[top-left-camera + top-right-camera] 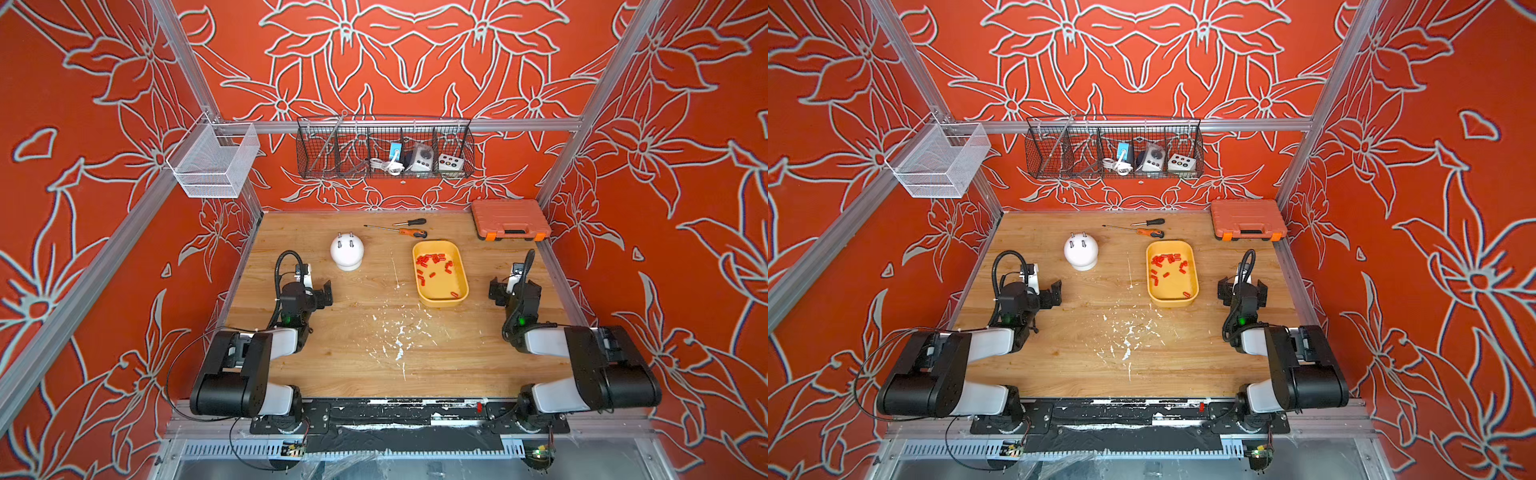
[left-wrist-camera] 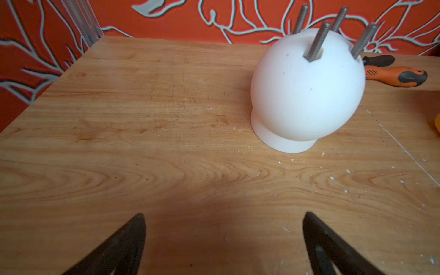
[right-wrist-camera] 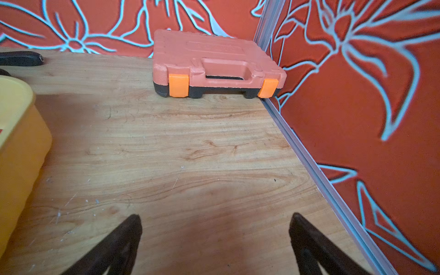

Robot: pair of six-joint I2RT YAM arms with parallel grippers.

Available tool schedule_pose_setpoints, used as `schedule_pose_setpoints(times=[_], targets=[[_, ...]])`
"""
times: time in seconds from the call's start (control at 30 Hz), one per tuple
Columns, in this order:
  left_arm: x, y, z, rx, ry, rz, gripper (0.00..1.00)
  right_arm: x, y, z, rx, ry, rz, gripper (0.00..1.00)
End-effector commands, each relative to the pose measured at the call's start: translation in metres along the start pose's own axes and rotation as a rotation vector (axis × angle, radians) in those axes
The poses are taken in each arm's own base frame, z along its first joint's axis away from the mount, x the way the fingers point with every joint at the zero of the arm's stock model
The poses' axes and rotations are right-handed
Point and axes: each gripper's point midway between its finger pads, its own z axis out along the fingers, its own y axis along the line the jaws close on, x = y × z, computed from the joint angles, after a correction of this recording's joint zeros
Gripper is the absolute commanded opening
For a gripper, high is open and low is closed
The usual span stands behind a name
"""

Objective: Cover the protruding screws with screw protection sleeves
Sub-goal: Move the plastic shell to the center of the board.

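Looking on, nothing is done: four screws (image 2: pixel 317 40) stand bare, sleeves (image 1: pixel 424 261) lie in the tray (image 1: pixel 442 301), both jaws wide, empty.

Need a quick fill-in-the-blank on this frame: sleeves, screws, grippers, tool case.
The screw protection sleeves all lie in the ____ tray.
____ protruding screws stand bare on the white dome.
The left gripper and right gripper are both ____, holding nothing.
The orange tool case has its lid ____.
Missing words: yellow; four; open; closed.
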Motion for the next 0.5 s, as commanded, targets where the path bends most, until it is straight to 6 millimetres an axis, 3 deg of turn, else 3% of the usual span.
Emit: schedule_pose_setpoints(times=[0.0,0.47], targets=[[-0.0005,0.0018,0.0011,0.016,0.002,-0.006,1.0,-0.0063,-0.0004,0.0012,0.014,-0.021,-0.003,0.98],[-0.0008,0.0035,0.0004,0.045,0.002,-0.034,1.0,-0.0047,-0.0008,0.0011,0.014,-0.006,-0.003,0.98]])
